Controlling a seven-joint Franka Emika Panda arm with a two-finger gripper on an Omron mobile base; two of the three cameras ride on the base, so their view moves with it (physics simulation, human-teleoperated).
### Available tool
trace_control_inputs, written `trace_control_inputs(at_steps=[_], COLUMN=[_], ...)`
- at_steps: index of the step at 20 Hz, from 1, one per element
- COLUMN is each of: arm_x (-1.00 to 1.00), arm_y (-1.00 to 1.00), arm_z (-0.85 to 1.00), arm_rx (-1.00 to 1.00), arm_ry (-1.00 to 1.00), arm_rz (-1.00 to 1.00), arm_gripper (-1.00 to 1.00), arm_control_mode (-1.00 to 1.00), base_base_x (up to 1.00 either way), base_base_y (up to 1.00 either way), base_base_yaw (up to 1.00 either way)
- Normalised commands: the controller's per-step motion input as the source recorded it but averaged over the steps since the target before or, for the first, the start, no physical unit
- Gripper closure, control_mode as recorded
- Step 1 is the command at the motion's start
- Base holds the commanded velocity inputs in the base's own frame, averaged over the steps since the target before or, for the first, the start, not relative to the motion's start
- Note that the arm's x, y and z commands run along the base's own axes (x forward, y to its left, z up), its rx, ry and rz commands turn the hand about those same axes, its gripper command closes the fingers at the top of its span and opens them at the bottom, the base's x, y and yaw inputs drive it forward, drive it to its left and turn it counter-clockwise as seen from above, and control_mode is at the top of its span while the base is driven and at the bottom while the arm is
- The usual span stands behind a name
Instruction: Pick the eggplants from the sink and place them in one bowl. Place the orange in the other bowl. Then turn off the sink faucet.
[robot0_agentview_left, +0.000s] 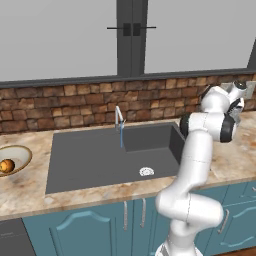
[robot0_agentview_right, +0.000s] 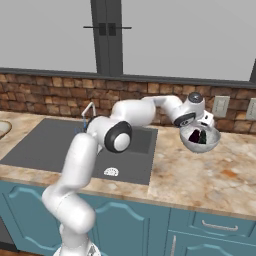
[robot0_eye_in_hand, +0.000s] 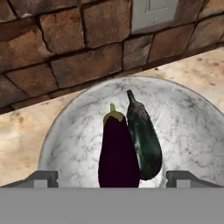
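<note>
Eggplants (robot0_eye_in_hand: 129, 144), two of them, lie side by side and touching in the grey-white speckled bowl (robot0_eye_in_hand: 192, 127), straight ahead of the fingertips (robot0_eye_in_hand: 41, 178), which stand wide apart with nothing between them. The purple one reaches down between the tips; the darker, greenish one lies just to its right. The arm reaches up from the base, bends at the elbow over the sink (robot0_agentview_left: 95, 160) and stretches sideways along the brick wall (robot0_agentview_right: 45, 95), with the gripper (robot0_agentview_right: 199, 131) hanging over the bowl on the counter (robot0_agentview_right: 210, 175). Well away from the fingers, the orange (robot0_agentview_left: 6, 165) sits in the tan-rimmed bowl (robot0_agentview_left: 22, 152), and the faucet (robot0_agentview_left: 119, 118) runs a thin blue stream.
</note>
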Motion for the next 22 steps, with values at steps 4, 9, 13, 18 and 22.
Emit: trace_control_inputs(at_steps=[4, 9, 13, 18, 22], arm_x=[-0.57, -0.44, -0.31, -0.23, -0.25], arm_y=[0.8, 0.95, 1.0, 0.92, 0.61], arm_z=[0.27, 0.31, 0.29, 0.26, 0.13], arm_rx=[-0.08, -0.11, -0.12, -0.07, -0.01], arm_ry=[-0.15, -0.14, -0.11, -0.06, 0.0], arm_rz=[0.0, 0.01, 0.05, 0.12, 0.23], arm_gripper=[-1.0, -1.0, -1.0, -1.0, -1.0], arm_control_mode=[-1.0, -1.0, -1.0, -1.0, -1.0], base_base_x=[0.0, 0.0, 0.0, 0.0, 0.0], base_base_y=[0.0, 0.0, 0.0, 0.0, 0.0], base_base_yaw=[0.0, 0.0, 0.0, 0.0, 0.0])
